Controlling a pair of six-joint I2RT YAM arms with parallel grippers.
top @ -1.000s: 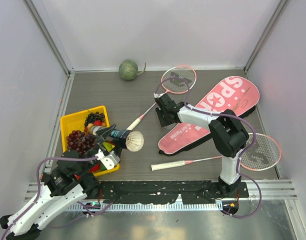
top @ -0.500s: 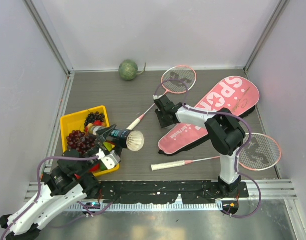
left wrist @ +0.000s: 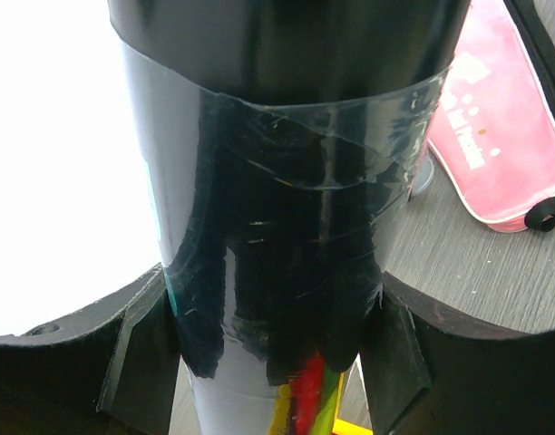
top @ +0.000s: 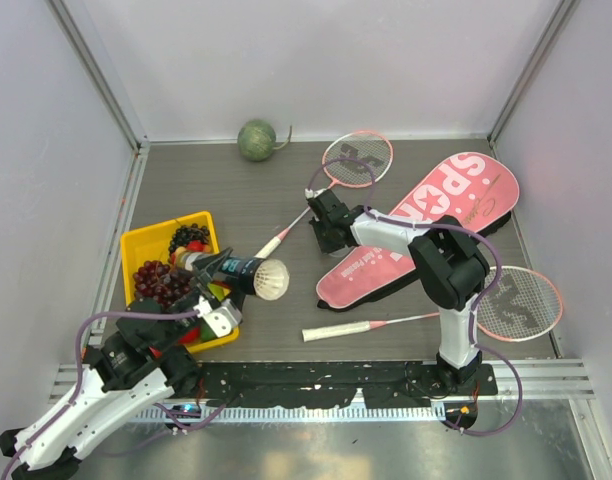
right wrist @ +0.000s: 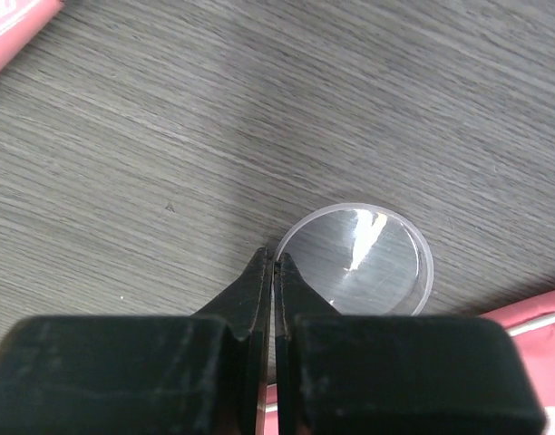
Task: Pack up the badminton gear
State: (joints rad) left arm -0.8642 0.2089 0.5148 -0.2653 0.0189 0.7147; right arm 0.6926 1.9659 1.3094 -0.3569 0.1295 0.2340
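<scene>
My left gripper point(top: 212, 282) grips the long black tube point(top: 231, 267) and holds it above the yellow tray's right edge. A white feather shuttlecock point(top: 272, 281) sticks out of the tube's right end; I see no other shuttlecocks. In the left wrist view the tube point(left wrist: 287, 181) fills the space between my fingers point(left wrist: 141, 353). My right gripper point(top: 320, 200) is low on the table beside the upper racket's shaft. In the right wrist view it point(right wrist: 274, 269) is pinched shut on the rim of a clear round cap point(right wrist: 359, 263). The pink SPORT bag point(top: 456, 205) lies at the right.
One pink racket point(top: 357, 159) lies at the back, its handle pointing to the tube. The other racket point(top: 521, 302) lies at the front right, its handle point(top: 336, 330) towards the middle. The yellow fruit tray point(top: 146, 240) is at the left. The green melon point(top: 255, 140) is at the back wall.
The right arm's elbow has swung a little left and its gripper has edged slightly left. The left arm and the tube have not moved.
</scene>
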